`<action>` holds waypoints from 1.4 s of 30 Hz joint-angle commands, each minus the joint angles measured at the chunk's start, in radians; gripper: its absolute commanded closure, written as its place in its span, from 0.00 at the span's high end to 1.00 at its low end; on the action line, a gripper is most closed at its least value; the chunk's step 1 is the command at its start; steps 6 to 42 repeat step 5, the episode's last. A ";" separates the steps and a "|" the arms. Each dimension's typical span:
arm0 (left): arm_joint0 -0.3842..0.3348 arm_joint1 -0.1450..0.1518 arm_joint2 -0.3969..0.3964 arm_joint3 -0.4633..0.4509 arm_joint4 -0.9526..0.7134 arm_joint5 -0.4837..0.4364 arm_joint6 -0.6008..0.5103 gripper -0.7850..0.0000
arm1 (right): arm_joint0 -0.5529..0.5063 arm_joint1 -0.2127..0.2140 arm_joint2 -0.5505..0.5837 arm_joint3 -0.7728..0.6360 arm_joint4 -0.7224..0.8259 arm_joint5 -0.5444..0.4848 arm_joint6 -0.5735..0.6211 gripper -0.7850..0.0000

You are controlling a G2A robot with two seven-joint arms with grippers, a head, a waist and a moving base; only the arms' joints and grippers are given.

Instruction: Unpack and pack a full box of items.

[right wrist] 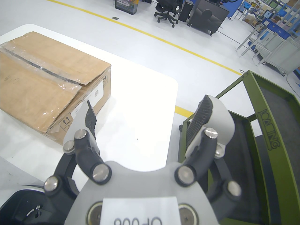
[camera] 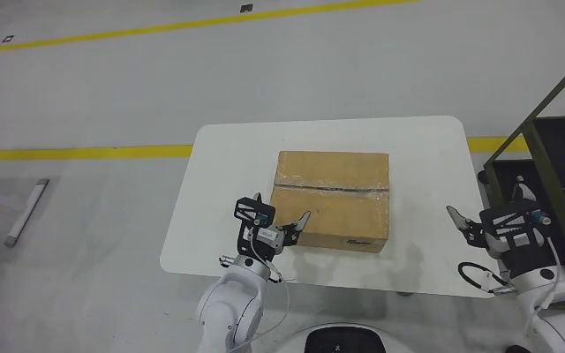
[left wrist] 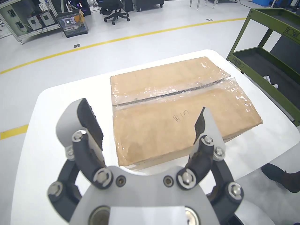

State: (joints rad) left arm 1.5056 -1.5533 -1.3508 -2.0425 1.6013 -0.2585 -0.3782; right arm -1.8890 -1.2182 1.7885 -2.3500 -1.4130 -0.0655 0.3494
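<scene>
The white worktop [camera: 225,190] with rounded corners carries one closed cardboard box [camera: 331,199], clear tape over its top seam, near the middle.

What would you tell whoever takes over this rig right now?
Left gripper: open, empty, at the near corner of the cardboard box.
Right gripper: open, empty, at the edge of the table by the green cart.
The box sits mid-table, flaps down, with clear tape along the seam.
Done: nothing unpacked yet.
Left: open the flaps, unpack, then pack everything back.
</scene>
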 commanded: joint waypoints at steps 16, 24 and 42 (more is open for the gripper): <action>0.000 0.000 0.000 0.000 0.000 0.000 0.000 1.00 | 0.000 0.000 0.000 0.000 0.000 0.000 0.000 1.00; 0.000 0.000 0.000 0.000 0.000 0.000 0.000 1.00 | 0.000 0.000 0.000 0.000 0.000 0.000 0.000 1.00; 0.000 0.000 0.000 0.000 0.000 0.000 0.000 1.00 | 0.000 0.000 0.000 0.000 0.000 0.000 0.000 1.00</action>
